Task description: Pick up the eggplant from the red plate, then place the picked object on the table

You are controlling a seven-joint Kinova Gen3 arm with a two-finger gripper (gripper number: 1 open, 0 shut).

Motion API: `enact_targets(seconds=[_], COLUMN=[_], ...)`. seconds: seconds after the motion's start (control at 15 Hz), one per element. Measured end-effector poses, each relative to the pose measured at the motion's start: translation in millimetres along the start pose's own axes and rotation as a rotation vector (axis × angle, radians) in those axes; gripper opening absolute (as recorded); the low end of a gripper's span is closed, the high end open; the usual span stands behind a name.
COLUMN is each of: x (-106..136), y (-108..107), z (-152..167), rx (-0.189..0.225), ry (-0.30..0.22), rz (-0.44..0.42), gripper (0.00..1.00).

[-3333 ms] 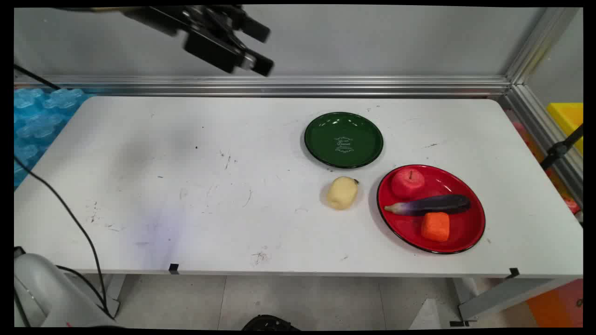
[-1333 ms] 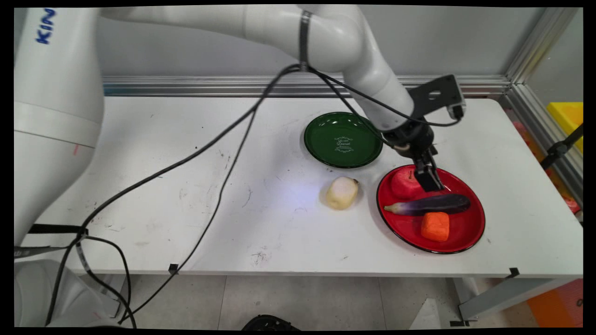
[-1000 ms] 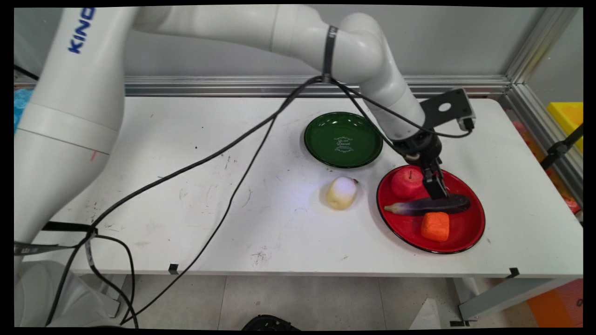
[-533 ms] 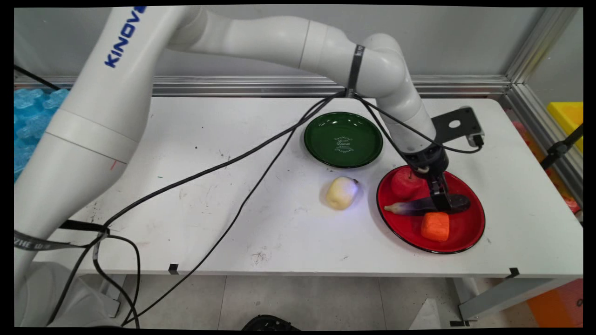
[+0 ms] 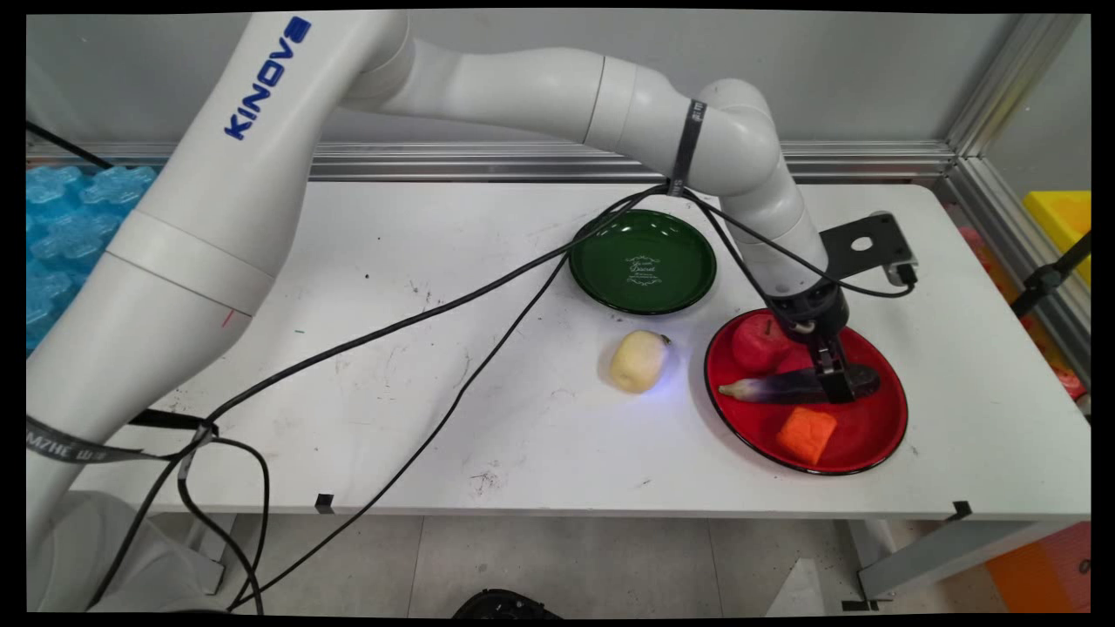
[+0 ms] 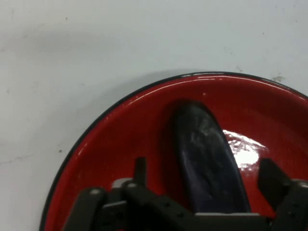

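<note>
Reaching down from the upper left into the red plate [image 5: 874, 453] at the right of the tabletop [image 5: 392, 261] with the pincer [image 5: 838, 390]. Straddling the thick, dark end of the purple eggplant [image 5: 775, 387], which is lying crosswise in the middle of that plate with its pale tip pointing left. Holding the fingers [image 6: 272, 179] apart, one on either side of the eggplant in the hand view, with a strip of red plate showing between each finger and the eggplant's skin; not clamping anything, so far as can be judged. Standing just right of the red apple [image 5: 758, 342] at the plate's far left side, and just behind the orange carrot chunk [image 5: 807, 434] at its near side, apparently touching neither. Leaving a pale yellow pear [image 5: 638, 361] on the bare tabletop just left of the red plate, and a green plate [image 5: 601, 261] with nothing on it behind that, both well clear of the pincer.
</note>
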Motion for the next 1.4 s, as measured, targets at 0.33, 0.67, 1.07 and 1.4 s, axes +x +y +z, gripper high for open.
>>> enact_targets(seconds=[0.33,0.67,1.07,1.4], x=[-0.1,-2.1,4.1,7.0], y=[3.2,8.9,15.3,26.9], z=[1.3,-5.9,-44.2,-101.3], rx=[-0.008,-0.018,-0.001,0.020], ry=[-0.005,-0.005,0.036,0.086], rz=[-0.005,-0.006,0.015,0.024], gripper=[0.00,0.00,0.00,0.00])
